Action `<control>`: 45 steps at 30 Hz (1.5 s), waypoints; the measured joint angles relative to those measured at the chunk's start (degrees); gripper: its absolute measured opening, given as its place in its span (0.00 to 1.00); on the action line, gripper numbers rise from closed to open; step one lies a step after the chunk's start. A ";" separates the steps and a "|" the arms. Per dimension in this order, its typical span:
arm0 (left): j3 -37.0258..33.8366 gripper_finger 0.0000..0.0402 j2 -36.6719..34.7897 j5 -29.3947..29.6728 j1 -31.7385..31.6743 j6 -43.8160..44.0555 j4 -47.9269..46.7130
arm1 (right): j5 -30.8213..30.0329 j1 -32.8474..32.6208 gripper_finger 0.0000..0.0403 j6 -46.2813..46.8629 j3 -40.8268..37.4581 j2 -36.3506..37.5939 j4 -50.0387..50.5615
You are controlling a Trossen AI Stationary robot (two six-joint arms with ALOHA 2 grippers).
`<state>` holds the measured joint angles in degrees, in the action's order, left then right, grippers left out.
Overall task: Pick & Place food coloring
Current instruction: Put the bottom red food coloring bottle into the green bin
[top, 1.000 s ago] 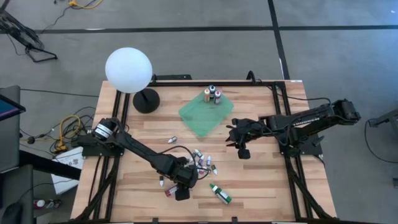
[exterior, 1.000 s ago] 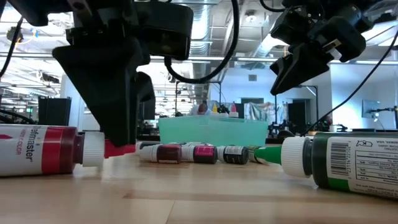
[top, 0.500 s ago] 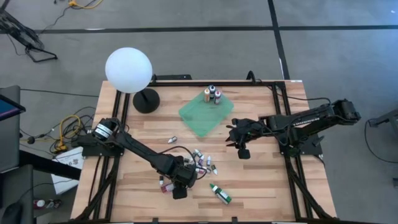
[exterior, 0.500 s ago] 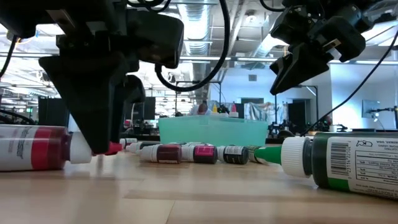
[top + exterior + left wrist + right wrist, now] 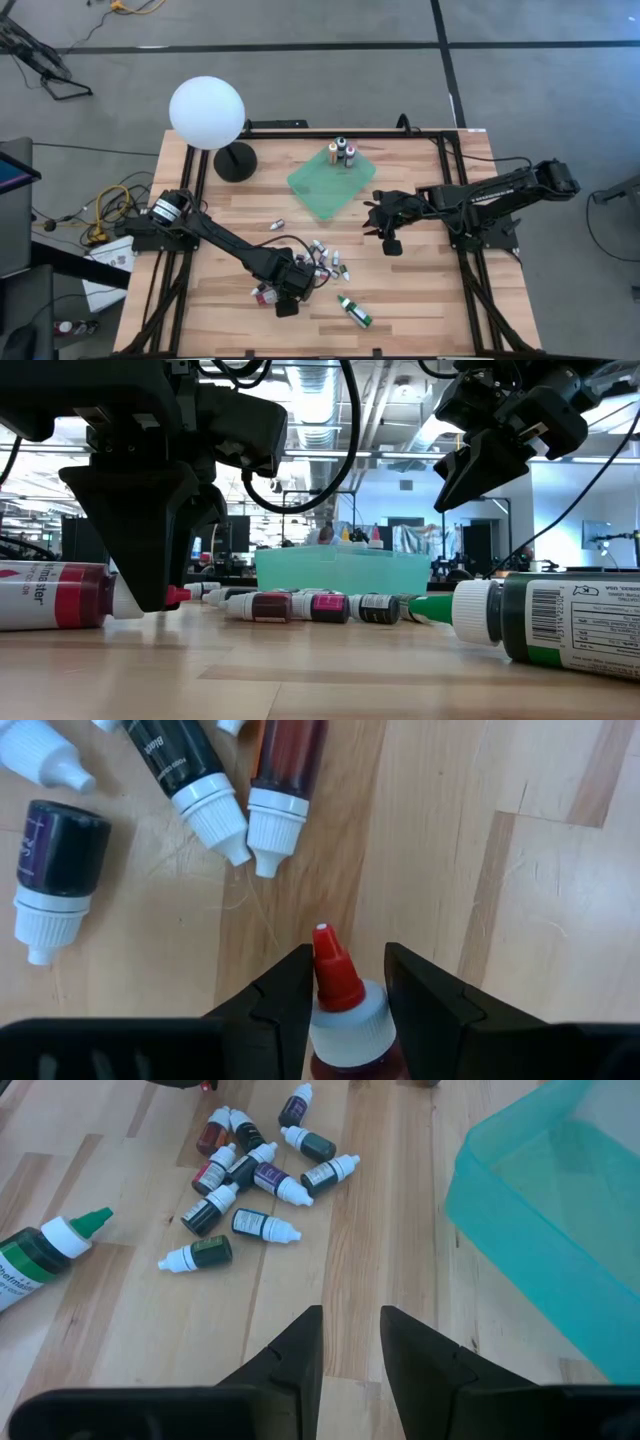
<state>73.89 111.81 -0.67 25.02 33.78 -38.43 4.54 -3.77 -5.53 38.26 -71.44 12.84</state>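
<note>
A grey concrete floor (image 5: 330, 95) crossed by dark lines is surrounding the light wooden slatted table (image 5: 420, 300). A white globe lamp (image 5: 207, 113) is standing at one corner. Ceiling strip lights (image 5: 330, 405) are glowing beyond.

Counter (image 5: 410, 290): pale wood planks, smooth, matt. Red-capped bottle (image 5: 345, 1020): glossy plastic. Left claw (image 5: 345, 982): matt dark plastic. Green tray (image 5: 540, 1230): translucent plastic. Lamp globe (image 5: 206, 112): smooth, matt white.
</note>
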 joint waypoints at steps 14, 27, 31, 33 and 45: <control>0.00 0.14 -0.04 0.07 -0.04 -0.04 -0.75 | -0.01 0.00 0.24 0.01 0.00 0.00 0.00; 0.18 0.11 -0.04 0.17 -0.04 -0.11 -1.14 | -0.01 0.00 0.24 0.01 0.00 0.00 -0.02; 1.25 0.10 -0.04 1.71 -0.04 -0.75 -1.34 | -0.01 0.01 0.24 0.01 0.00 0.00 -0.02; 2.06 0.10 -0.04 2.44 -0.04 -1.67 -1.27 | -0.01 0.00 0.24 0.01 0.00 0.00 0.00; 8.69 0.11 -0.31 9.64 -0.04 -8.27 -0.98 | -0.01 0.02 0.24 0.01 0.00 0.00 0.00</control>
<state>82.58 111.50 8.97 24.97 25.51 -39.42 4.54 -3.75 -5.52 38.26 -71.44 12.84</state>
